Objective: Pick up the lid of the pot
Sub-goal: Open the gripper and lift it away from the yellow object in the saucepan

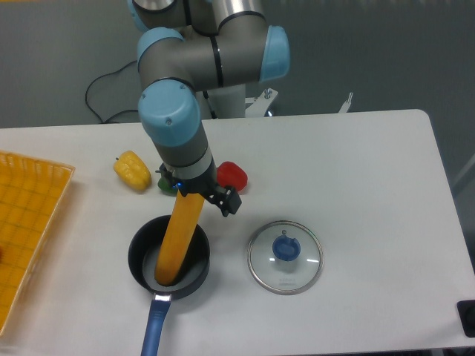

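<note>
A clear glass pot lid (pixel 276 276) with a round blue knob (pixel 286 248) lies flat on the table, right of centre. Up and to the left of it, my gripper (pixel 217 194) points down, apart from the lid. Its fingertips cannot be made out. The upper end of a long orange object (pixel 179 236) meets the gripper's underside in view; whether the fingers hold it cannot be told. Its lower end is inside a black pan (pixel 136 260).
The pan's blue handle (pixel 154 325) points toward the front edge. A yellow object (pixel 133 171) lies behind the pan to the left. Red (pixel 232 176) and green (pixel 165 185) objects sit beside and partly behind the gripper. An orange-yellow crate (pixel 30 222) stands at the far left.
</note>
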{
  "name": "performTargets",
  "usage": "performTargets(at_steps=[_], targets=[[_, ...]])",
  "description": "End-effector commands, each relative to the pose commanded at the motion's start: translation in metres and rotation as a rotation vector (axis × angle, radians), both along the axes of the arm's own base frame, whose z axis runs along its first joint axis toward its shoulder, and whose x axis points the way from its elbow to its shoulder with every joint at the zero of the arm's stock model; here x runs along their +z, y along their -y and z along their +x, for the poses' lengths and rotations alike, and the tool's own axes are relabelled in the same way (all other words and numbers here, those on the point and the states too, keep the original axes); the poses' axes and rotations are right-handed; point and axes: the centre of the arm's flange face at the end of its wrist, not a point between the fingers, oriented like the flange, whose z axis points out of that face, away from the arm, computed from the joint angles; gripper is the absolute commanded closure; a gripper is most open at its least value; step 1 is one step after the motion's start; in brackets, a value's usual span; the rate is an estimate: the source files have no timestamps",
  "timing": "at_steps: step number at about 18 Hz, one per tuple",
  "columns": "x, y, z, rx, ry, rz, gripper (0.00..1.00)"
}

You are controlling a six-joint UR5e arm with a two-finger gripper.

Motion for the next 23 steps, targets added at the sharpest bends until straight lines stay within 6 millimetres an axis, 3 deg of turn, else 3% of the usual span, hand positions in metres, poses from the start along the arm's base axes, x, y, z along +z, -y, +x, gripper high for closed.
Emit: performTargets(at_steps=[4,23], targets=[[0.002,0.004,-0.002,-0.107,0.004,0.0,0.0],[-0.012,0.024,0.001,-0.075,-0.012,0.086,0.0]])
